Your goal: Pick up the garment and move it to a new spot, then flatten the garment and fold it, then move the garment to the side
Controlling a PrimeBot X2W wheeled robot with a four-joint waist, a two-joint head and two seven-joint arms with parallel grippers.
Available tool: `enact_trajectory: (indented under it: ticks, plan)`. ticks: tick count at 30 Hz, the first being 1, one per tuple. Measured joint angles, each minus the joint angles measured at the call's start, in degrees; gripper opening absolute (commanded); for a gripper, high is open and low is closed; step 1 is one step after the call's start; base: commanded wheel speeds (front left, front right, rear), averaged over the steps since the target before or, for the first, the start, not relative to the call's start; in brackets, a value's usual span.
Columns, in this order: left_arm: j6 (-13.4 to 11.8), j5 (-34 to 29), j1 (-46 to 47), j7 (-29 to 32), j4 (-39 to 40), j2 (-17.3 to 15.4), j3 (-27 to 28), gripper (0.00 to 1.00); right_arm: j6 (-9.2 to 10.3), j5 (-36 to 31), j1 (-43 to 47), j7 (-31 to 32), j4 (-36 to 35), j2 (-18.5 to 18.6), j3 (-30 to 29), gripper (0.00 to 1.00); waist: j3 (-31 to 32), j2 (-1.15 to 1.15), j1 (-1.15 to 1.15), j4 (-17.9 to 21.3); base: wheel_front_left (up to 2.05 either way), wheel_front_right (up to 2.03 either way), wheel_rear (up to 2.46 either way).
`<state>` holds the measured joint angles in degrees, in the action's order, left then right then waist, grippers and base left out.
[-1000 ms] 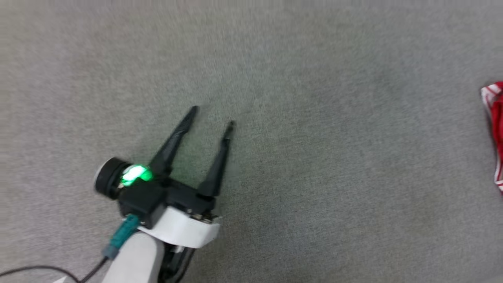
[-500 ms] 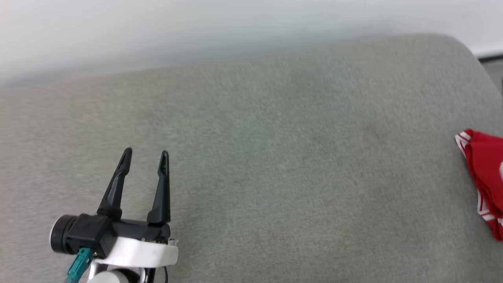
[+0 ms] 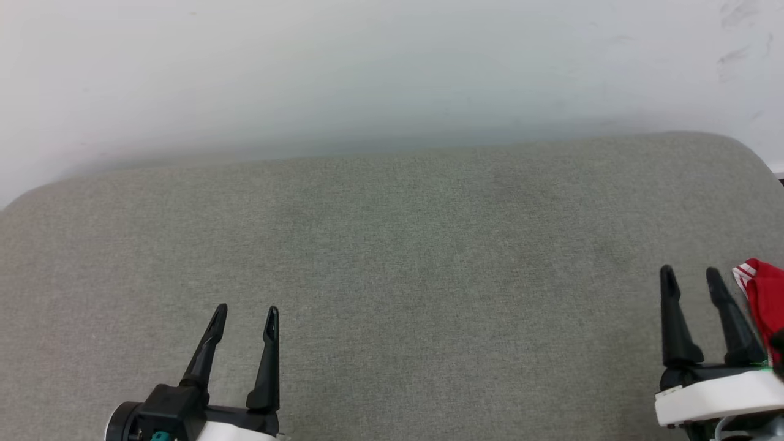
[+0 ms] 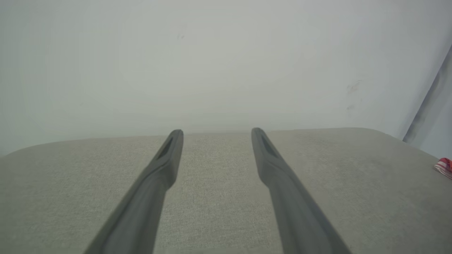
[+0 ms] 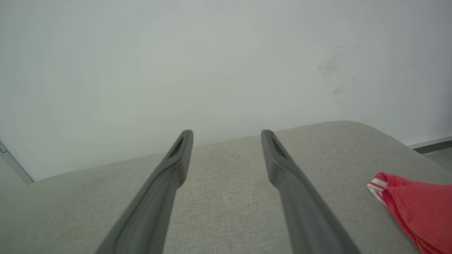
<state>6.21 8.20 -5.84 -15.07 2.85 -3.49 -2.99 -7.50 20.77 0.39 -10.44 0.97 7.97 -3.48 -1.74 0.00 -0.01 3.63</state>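
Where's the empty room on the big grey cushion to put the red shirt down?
The wide bare stretch of cushion between the left claw and the right claw, back to the wall, is free. It is crowded at the right edge, where the shirt lies close beside the right claw.

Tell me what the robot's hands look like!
The left gripper and right gripper each have two long, thin black fingers tapering to narrow tips, on a black base. A white wrist cuff sits behind the right one. A small teal plug shows by the left one.
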Motion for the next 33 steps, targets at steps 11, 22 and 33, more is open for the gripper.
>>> enact_trajectory:
  ticks: [11, 22, 33]
  plan:
    - [-0.18, -1.0, -0.82, 0.0, -0.53, 0.43, 0.73, 1.0, 0.0, -2.19, 1.72, -1.15, 0.16, -1.69, 1.24, 1.0, 0.75, 0.0, 0.0, -0.88, 0.0, 0.0, 0.0]
    - [-0.69, -1.9, -0.93, 0.0, -1.33, 0.53, 0.58, 1.0, 0.0, -3.26, 2.32, -1.38, 0.12, -2.27, 1.91, 1.0, 0.71, 0.0, 0.0, -0.94, 0.0, 0.0, 0.0]
    - [-0.68, 0.42, -1.42, 0.35, -3.53, 0.54, 0.19, 0.0, 0.0, -2.4, 3.32, -1.07, 2.41, -2.63, 2.18, 0.0, 0.4, 0.0, 0.01, -1.12, 0.0, 0.0, 0.0]
